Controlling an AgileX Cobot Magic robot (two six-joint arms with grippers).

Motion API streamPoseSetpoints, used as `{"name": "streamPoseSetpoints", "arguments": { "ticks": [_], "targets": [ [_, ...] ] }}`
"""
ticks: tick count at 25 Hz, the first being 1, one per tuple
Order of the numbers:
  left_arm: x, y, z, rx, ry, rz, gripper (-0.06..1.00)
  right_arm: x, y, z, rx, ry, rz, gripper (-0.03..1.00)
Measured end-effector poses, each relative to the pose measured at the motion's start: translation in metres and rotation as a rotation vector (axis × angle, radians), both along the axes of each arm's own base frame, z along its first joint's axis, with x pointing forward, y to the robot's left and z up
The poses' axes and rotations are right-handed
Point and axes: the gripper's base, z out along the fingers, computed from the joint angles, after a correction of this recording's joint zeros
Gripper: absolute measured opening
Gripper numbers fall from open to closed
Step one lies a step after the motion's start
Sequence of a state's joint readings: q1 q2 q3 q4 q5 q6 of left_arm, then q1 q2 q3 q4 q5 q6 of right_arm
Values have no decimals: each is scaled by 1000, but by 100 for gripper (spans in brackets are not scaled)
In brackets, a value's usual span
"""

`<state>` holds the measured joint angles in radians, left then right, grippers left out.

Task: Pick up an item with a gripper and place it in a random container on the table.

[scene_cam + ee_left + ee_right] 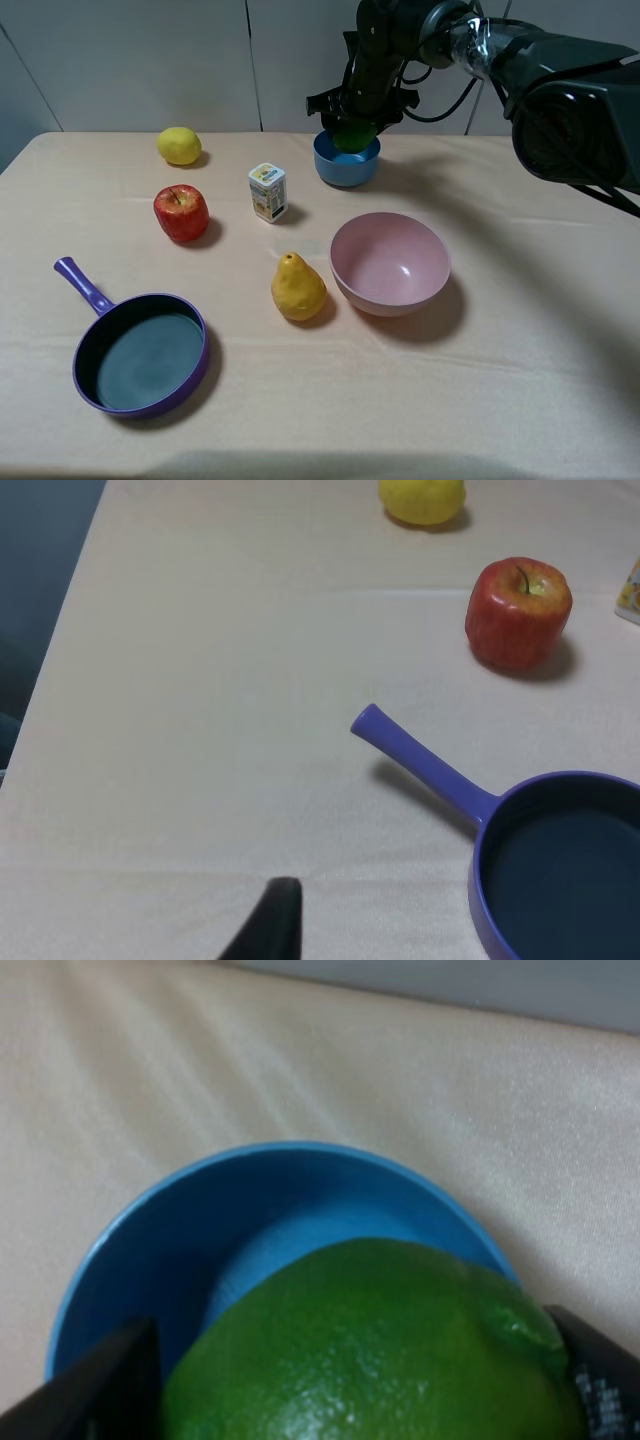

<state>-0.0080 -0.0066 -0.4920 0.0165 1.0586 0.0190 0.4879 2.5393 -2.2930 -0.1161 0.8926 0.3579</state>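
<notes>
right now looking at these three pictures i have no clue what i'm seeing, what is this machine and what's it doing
It is a robot with two arms, each ending in a pincer. The wide picture comes from a camera mounted high above the table. The other two come from cameras on the wrists, so they look past each pincer. On the cloth lie a lemon, an apple, a small carton, a pear, a pink bowl, a purple pan and a blue bowl. The right pincer is shut on a lime and holds it over the blue bowl. The left wrist picture shows only one black fingertip, so I cannot tell whether that pincer is open.
</notes>
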Motion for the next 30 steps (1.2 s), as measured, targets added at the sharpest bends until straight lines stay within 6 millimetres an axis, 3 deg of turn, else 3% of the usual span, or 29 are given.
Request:
{"name": "streamPoseSetpoints", "arguments": {
  "ticks": [8, 11, 14, 25, 30],
  "targets": [
    [0, 0, 0, 0, 0, 0, 97, 0, 0, 0, 0, 1, 0, 54],
    [0, 0, 0, 0, 0, 0, 97, 0, 0, 0, 0, 1, 0, 64],
    [0, 0, 0, 0, 0, 0, 97, 0, 0, -1, 0, 4, 0, 68],
    [0, 0, 0, 0, 0, 0, 97, -1, 1, -2, 7, 20, -3, 69],
    [0, 0, 0, 0, 0, 0, 97, -3, 0, 8, -4, 45, 1, 69]
  ]
}}
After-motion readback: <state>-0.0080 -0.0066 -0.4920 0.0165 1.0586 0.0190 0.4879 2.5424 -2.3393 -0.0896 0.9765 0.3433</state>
